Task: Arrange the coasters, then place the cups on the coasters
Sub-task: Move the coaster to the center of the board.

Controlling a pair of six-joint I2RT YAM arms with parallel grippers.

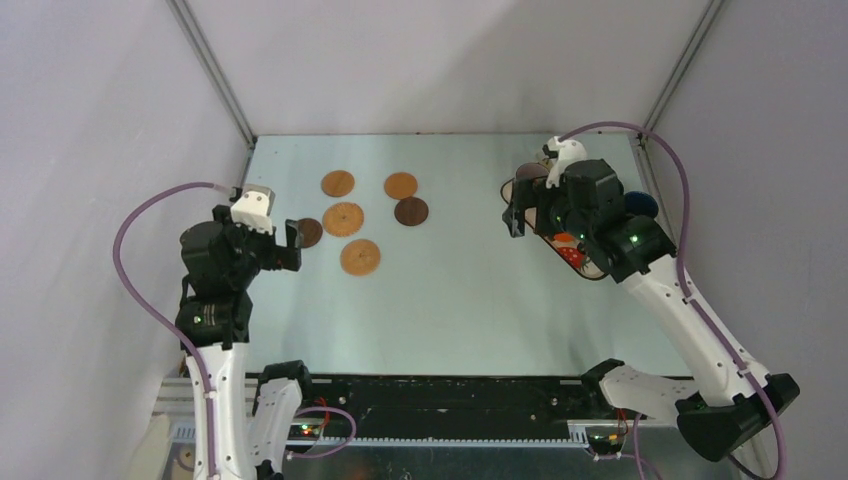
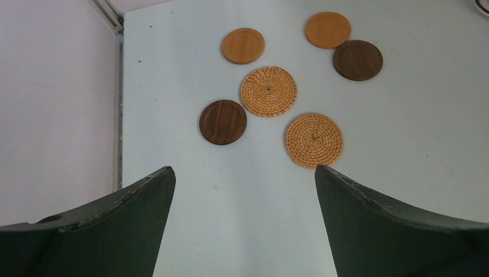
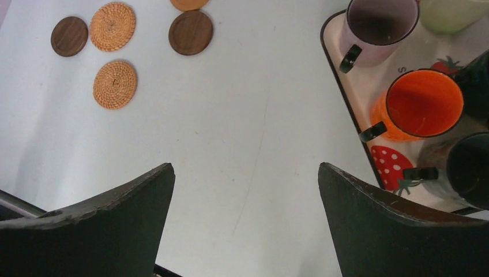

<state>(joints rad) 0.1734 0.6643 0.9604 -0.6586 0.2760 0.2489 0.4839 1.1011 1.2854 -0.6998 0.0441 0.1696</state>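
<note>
Six coasters lie in a loose cluster at the back left of the table: two tan wooden ones (image 2: pixel 243 45) (image 2: pixel 327 29), two dark brown (image 2: pixel 222 122) (image 2: pixel 357 59) and two woven (image 2: pixel 268 91) (image 2: pixel 313 140). My left gripper (image 2: pixel 245 173) hovers open just short of them, with nothing between its fingers. The cups stand on the strawberry-print tray (image 3: pixel 369 75): mauve (image 3: pixel 380 23), pale green (image 3: pixel 450 11), orange (image 3: pixel 424 104) and a dark green one (image 3: pixel 470 170). Over bare table left of the tray, my right gripper (image 3: pixel 245 170) is open and empty. My right arm hides most of the tray (image 1: pixel 598 270) from above.
White enclosure walls stand close on the left, back and right. A blue cup (image 1: pixel 640 205) peeks out behind the right arm. Bare table (image 1: pixel 460 290) lies between the coasters and the tray.
</note>
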